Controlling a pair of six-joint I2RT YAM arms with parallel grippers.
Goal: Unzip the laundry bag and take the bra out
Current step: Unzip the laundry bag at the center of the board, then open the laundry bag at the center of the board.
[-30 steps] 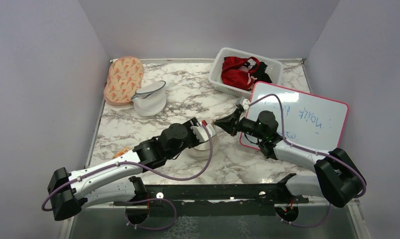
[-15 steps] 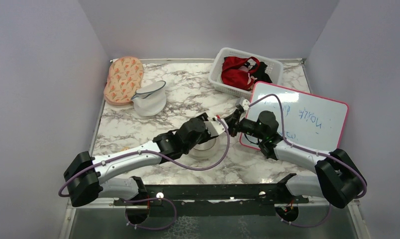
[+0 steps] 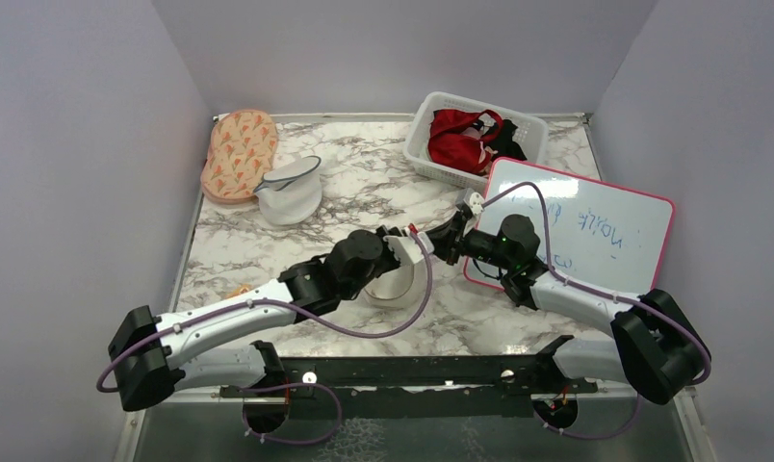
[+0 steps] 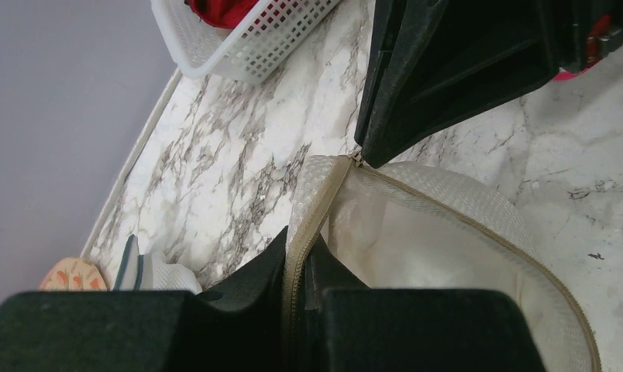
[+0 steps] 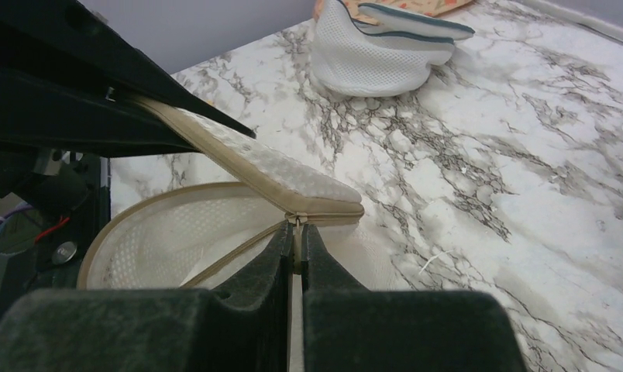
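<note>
The top camera is looking down from above and behind my two bases, taking in the whole marble tabletop point(image 3: 364, 183) from near edge to far edge, at a distance. My left wrist camera is riding close behind my left pincer point(image 4: 299, 252), facing the far right corner, where the white basket point(image 4: 239, 54) is showing. My right wrist camera is riding behind my right pincer point(image 5: 297, 240), facing the far left corner, where the white-and-grey pouch point(image 5: 378, 54) is lying. All three views are sharing the laundry bag point(image 3: 396, 288) mid-table, the wrist ones from very near, each catching the other's pincer.
</note>
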